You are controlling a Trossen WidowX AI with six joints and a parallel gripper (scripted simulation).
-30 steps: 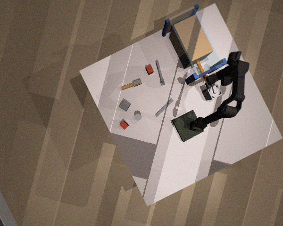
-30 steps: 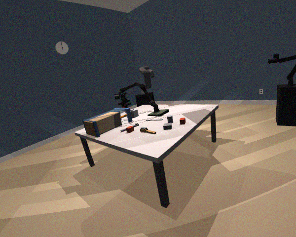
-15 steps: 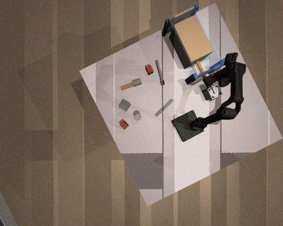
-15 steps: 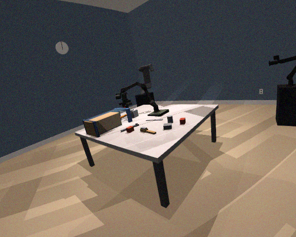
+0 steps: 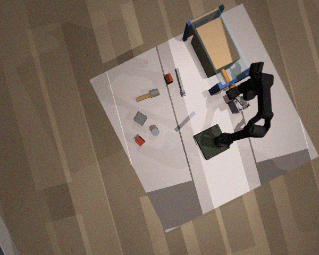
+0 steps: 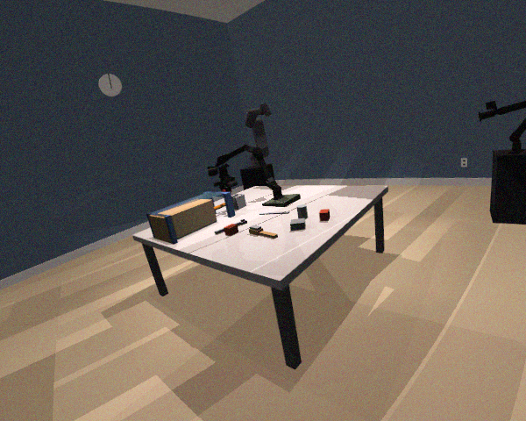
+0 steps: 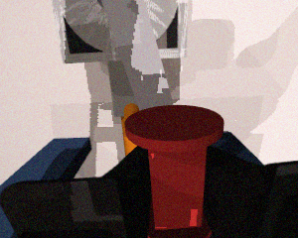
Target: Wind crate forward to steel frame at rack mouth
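1. Nearest the wrist camera, the gripper [image 5: 236,87] [image 6: 225,189] [image 7: 166,143] is closed on a glossy red knob [image 5: 236,86] [image 6: 224,191] [image 7: 175,123], a smooth spool with a wide round cap.
2. A plain grey crank arm [image 7: 131,91] runs between the knob and the hand winch [image 5: 235,108] [image 6: 239,201] [image 7: 84,54], a boxy grey body with a round, streaked, shiny face.
3. An orange strap [image 5: 225,75] [image 6: 219,206] [image 7: 131,139], smooth and rounded, passes the matte blue steel frame [image 5: 237,78] [image 6: 231,203] [image 7: 52,156].
4. Behind it, the tan crate [image 5: 215,45] [image 6: 191,209] lies flat inside the clear-panelled guard cubby [image 5: 186,30] [image 6: 171,228], its front apart from the steel frame.
5. On the pale, smooth bench [image 5: 228,189] [image 6: 254,253] are a slim grey metal tool [image 5: 179,82] [image 6: 224,227] with a red block [image 5: 168,78] [image 6: 231,229] beside it, and a wooden-handled tool [image 5: 143,97] [image 6: 267,233] with a blocky grey head.
6. Farther across stand a grey block [image 5: 140,118] [image 6: 297,224], a grey cylinder [image 5: 154,130] [image 6: 302,210] and another red block [image 5: 139,141] [image 6: 324,214].
7. Beyond the bench, a round white clock [image 6: 110,85] hangs on the blue wall [image 6: 173,82]; its face is too blurred to read.
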